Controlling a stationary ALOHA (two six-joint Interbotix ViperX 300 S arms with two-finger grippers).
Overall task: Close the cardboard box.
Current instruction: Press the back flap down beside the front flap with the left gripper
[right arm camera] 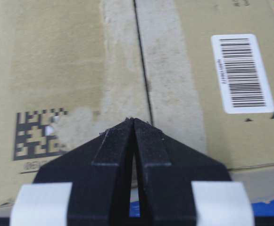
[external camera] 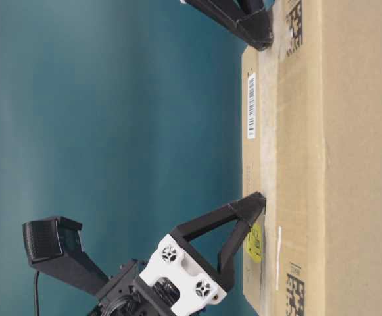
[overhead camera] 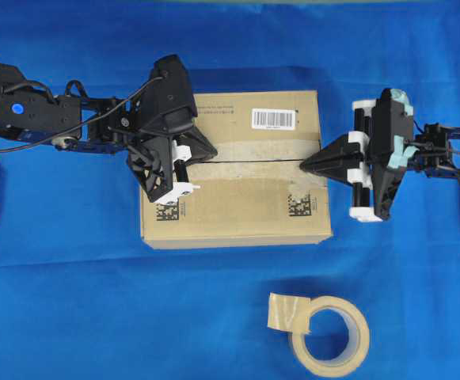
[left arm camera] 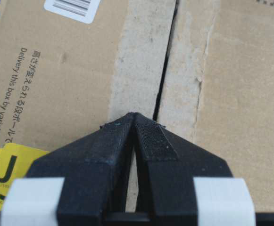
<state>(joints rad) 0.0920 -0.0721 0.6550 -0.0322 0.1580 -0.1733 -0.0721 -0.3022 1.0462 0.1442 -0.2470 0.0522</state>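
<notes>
Overhead view has the cardboard box (overhead camera: pixel 233 168) sitting pretty much mid-bench on the blue cloth (overhead camera: pixel 71 301), a bit toward the far edge, with its top flaps down flat and meeting along a thin dark seam (overhead camera: pixel 253 161) that runs left to right. Left tool (overhead camera: pixel 211 152) is over the box's left end, its tip resting right by that seam, and the right tool (overhead camera: pixel 306 165) comes in from the right edge of the box with its tip on the same seam line, so the two point at each other across the lid. Both tools have their fingers pressed together into a wedge, nothing pinched between them; the wrist views show that clearly, left fingers (left arm camera: pixel 153 141) closed just left of the gap between the flaps, right fingers (right arm camera: pixel 148 139) closed with the tip right at the seam near the box's edge. White barcode label (overhead camera: pixel 273 118) is on the far flap, toward the right tool's end, and the data-matrix codes (overhead camera: pixel 302 205) are on the near flap, one at each end. Yellow sticker (left arm camera: pixel 7 176) peeks out beside the left tool in its wrist view. Worn old tape strips (right arm camera: pixel 170 80) run along both sides of the seam. Beige tape roll (overhead camera: pixel 329 333) lies on the cloth near the front edge of the bench, well apart from the box, closer to the right side.
</notes>
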